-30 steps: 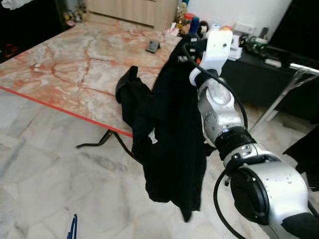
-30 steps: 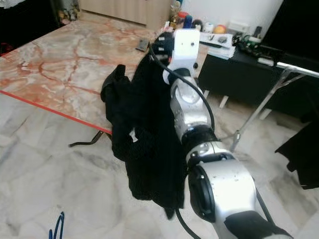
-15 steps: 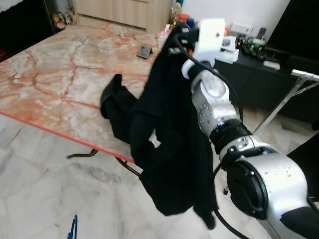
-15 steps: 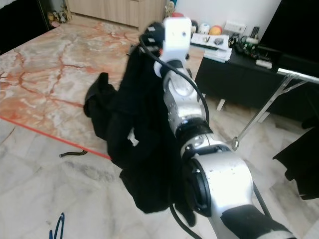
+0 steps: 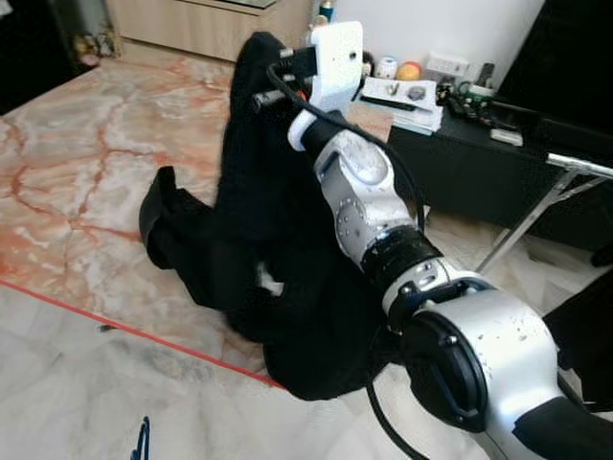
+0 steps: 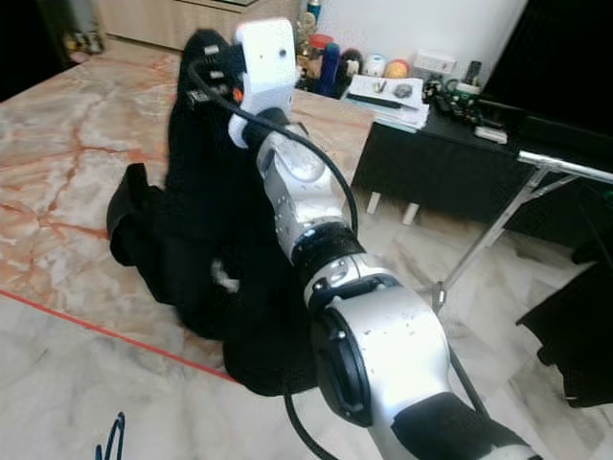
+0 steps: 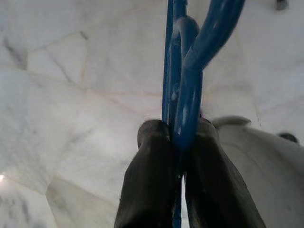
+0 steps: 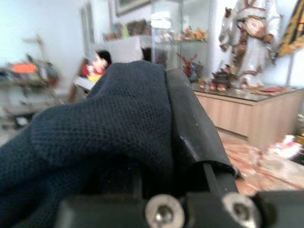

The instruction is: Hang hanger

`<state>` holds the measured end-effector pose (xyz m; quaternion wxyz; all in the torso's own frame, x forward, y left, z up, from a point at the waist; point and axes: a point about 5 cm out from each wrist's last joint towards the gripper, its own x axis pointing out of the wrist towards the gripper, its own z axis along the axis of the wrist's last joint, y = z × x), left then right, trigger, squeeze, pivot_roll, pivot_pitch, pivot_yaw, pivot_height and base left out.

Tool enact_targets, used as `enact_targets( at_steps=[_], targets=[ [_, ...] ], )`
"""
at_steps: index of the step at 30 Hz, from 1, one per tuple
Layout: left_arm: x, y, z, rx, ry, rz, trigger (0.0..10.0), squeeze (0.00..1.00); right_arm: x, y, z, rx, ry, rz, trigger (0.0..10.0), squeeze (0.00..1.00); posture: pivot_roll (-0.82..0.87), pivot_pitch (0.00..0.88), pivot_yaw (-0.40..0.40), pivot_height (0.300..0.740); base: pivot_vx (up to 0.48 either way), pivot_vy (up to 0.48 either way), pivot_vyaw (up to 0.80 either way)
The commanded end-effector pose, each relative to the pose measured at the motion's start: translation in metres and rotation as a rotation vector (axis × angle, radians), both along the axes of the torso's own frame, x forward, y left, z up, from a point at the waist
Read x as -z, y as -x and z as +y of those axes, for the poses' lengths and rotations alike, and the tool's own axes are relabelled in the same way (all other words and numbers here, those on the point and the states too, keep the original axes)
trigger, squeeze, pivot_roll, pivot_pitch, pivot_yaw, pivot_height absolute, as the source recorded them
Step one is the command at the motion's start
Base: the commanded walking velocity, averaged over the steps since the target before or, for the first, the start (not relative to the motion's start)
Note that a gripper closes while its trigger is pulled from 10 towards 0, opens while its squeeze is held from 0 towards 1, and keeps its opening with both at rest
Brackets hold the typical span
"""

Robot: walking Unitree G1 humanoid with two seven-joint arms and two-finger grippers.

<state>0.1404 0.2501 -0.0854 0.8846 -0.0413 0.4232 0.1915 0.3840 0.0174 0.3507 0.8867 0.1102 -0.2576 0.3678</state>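
Note:
A black garment (image 5: 259,240) hangs from my raised right gripper (image 5: 261,77), which is shut on its top; cloth hides the fingertips in the eye views. Its lower folds drape over the marble table (image 5: 77,163) and past the red front edge. The right wrist view has the dark knit fabric (image 8: 104,123) bunched against one black finger (image 8: 190,128). My left gripper (image 7: 178,142) hangs low over the floor, shut on a blue hanger (image 7: 187,71). A tip of that hanger (image 5: 141,443) pokes in at the lower left of the eye views.
A black low console (image 5: 479,144) with small items stands behind the table on the right. A slanted metal rack leg (image 5: 522,220) and another dark cloth (image 5: 586,326) are at the right. Pale marble floor (image 5: 77,383) lies in front.
My right arm has swung left and up, carrying the garment over the table. The cloth now lies partly on the tabletop instead of hanging free. The camera has also shifted.

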Motion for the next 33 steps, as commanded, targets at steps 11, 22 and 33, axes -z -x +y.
enact_targets(
  at_steps=[11,22,33],
  targets=[
    [0.007,0.01,-0.011,0.0,0.027,0.032,10.0,0.0,0.04,0.035,0.066,-0.311,0.246,-0.015,10.0,0.0,0.08,0.14,-0.118,0.74,0.141,0.0,0.0],
    [0.01,0.019,-0.012,0.0,0.036,0.065,10.0,0.0,0.099,0.049,0.091,-0.311,0.487,0.127,10.0,0.0,0.09,0.153,-0.117,0.74,0.0,0.0,0.0],
    [0.012,0.031,-0.003,-0.008,0.036,0.096,10.0,0.0,0.074,0.015,0.054,-0.002,0.311,0.228,10.0,0.0,0.09,0.159,-0.117,0.74,0.0,0.0,0.0]
  ],
)
